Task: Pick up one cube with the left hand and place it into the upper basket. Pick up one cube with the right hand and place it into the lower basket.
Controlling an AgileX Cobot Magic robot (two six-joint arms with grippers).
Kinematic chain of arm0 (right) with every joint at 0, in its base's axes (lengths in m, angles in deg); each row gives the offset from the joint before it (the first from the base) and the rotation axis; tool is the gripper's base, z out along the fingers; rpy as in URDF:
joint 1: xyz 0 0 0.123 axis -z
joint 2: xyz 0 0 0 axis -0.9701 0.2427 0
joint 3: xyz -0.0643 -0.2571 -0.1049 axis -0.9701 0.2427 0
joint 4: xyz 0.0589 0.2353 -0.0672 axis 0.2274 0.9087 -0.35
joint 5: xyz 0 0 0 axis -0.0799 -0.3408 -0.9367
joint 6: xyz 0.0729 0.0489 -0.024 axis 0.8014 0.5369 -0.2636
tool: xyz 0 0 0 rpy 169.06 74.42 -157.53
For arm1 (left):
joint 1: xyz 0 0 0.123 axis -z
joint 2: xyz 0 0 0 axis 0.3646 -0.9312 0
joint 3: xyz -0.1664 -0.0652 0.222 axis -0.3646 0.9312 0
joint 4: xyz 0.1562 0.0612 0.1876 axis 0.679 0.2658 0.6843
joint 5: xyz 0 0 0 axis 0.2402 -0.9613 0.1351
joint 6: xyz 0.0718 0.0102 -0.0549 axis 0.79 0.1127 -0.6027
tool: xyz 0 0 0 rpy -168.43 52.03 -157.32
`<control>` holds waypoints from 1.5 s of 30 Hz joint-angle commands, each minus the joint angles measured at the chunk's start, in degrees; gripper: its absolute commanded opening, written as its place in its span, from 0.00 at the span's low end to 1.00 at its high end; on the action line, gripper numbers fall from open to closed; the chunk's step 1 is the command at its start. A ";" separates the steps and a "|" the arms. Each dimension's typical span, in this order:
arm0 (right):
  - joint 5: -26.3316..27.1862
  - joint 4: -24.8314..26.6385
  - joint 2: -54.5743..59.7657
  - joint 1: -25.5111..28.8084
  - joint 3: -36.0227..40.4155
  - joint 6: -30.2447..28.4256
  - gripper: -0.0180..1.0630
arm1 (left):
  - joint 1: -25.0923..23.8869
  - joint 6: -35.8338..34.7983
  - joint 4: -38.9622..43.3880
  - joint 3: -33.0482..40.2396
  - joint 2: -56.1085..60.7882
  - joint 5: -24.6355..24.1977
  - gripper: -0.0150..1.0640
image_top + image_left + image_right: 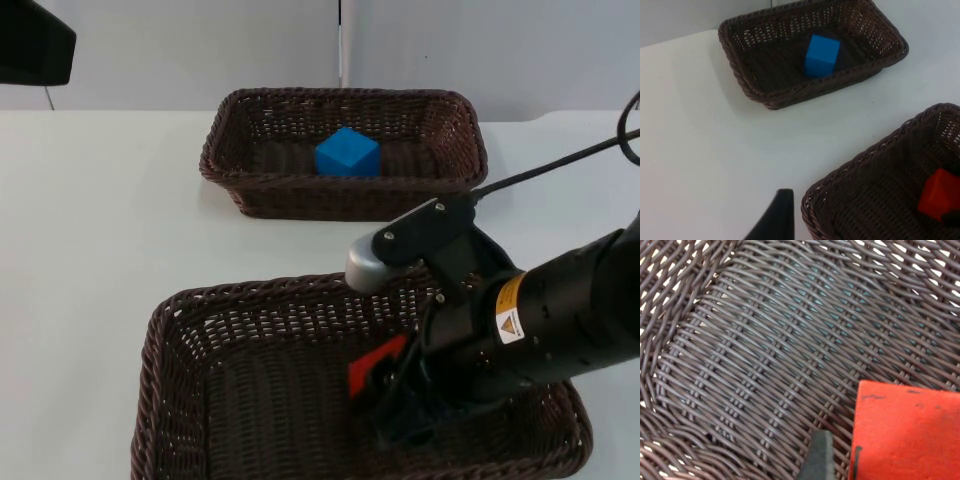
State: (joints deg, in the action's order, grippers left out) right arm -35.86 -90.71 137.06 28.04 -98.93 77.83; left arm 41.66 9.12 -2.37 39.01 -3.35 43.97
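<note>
A blue cube (pixel 347 153) (pixel 821 55) lies inside the upper wicker basket (pixel 345 205) (pixel 790 97) at the back of the table. My right gripper (pixel 395 400) reaches down into the lower wicker basket (pixel 160 340) (pixel 850 167) and is open around a red cube (pixel 375 365) (pixel 938 195). In the right wrist view the red cube (pixel 905 432) rests on the basket's woven floor (pixel 765 340), clear of my fingertip (pixel 820 457). My left arm (pixel 30 45) waits at the back left, its gripper (pixel 777 220) above bare table beside the lower basket.
White table top (pixel 100 220) lies open to the left of both baskets and in the strip between them. The grey partition wall (pixel 200 50) closes the back. My right arm (pixel 560 320) covers the lower basket's right side.
</note>
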 commanded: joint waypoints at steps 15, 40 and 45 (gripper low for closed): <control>-0.86 0.10 -9.43 -0.15 -0.34 0.66 0.67 | 0.27 -0.18 -0.26 0.23 0.42 0.39 0.93; -21.47 -0.29 -36.74 -0.05 -0.34 -8.34 0.67 | 0.27 -0.18 -0.25 0.23 0.42 0.71 0.93; -21.21 -0.13 -36.86 -0.05 -0.34 -8.34 0.67 | 0.27 -0.18 0.46 0.23 0.42 0.72 0.93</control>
State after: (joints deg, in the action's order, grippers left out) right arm -57.05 -90.71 100.94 28.04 -98.93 69.98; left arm 41.66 9.12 -2.37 39.01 -3.35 44.09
